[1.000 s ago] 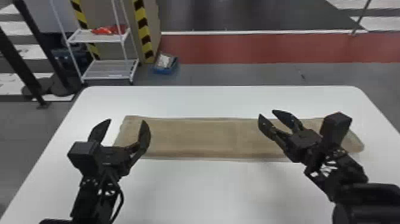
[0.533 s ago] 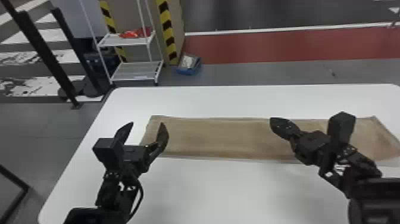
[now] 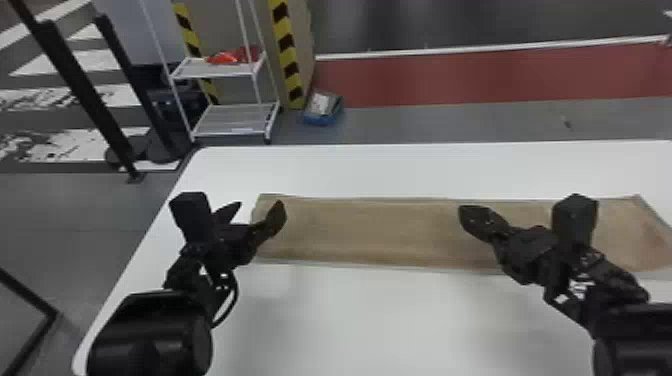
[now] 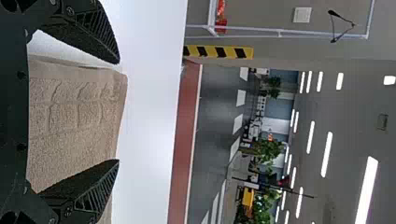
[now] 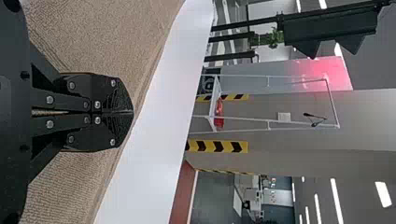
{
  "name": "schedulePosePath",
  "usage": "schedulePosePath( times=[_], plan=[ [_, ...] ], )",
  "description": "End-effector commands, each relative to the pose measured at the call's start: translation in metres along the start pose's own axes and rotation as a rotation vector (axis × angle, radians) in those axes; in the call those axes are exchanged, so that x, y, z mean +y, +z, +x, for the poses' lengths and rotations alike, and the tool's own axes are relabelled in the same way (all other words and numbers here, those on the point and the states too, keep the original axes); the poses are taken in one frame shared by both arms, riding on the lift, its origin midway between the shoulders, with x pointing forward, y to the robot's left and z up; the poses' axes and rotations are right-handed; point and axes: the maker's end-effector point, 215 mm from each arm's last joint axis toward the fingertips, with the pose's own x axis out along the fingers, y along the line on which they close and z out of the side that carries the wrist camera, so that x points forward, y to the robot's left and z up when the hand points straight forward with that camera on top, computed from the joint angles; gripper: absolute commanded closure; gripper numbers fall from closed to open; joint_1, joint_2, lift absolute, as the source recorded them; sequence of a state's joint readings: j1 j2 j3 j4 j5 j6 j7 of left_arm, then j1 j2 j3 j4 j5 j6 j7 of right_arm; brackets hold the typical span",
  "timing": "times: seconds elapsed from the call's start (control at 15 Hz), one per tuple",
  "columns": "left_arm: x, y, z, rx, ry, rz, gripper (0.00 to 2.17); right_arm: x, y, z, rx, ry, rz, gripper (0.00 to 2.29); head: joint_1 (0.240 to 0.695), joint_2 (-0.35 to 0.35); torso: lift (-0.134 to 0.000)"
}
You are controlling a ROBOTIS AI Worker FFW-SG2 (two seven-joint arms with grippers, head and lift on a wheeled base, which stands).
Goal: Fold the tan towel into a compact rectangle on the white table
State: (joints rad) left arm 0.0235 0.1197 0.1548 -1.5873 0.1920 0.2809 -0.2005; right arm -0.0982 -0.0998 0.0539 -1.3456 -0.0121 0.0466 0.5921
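The tan towel (image 3: 380, 232) lies flat as a long strip across the white table (image 3: 390, 320). In the head view my left gripper (image 3: 254, 212) stands open over the towel's left end. The left wrist view has my left gripper (image 4: 117, 112) with its fingers wide apart and the towel (image 4: 74, 121) beyond them. Over the right half of the strip is my right gripper (image 3: 462, 215), shut, its fingertips above the towel. In the right wrist view my right gripper (image 5: 132, 112) has its two fingers pressed together with nothing seen between them, the towel (image 5: 107, 37) behind.
Behind the table's back left corner stands a white shelf rack (image 3: 232, 120) with red items on it. A blue box (image 3: 322, 107) sits on the floor beside a striped post (image 3: 287, 50). Black posts (image 3: 85, 90) stand left of the table.
The head view has swung toward the left. My right gripper's fingers, apart a second ago, have come together. My left gripper has turned slightly and stays open near the towel's left end.
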Motion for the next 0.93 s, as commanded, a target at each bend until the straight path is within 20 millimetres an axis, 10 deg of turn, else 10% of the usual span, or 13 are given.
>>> schedulePosePath(
  times=[0.0, 0.87],
  plan=[
    [0.013, -0.010, 0.006, 0.059, 0.003, -0.016, 0.21, 0.000, -0.004, -0.003, 0.003, -0.003, 0.002, 1.69, 0.695, 0.171, -0.125],
    [0.027, -0.042, 0.004, 0.207, -0.005, -0.010, 0.42, -0.001, 0.001, -0.007, -0.023, 0.000, -0.011, 1.69, 0.695, 0.193, -0.125]
  ],
)
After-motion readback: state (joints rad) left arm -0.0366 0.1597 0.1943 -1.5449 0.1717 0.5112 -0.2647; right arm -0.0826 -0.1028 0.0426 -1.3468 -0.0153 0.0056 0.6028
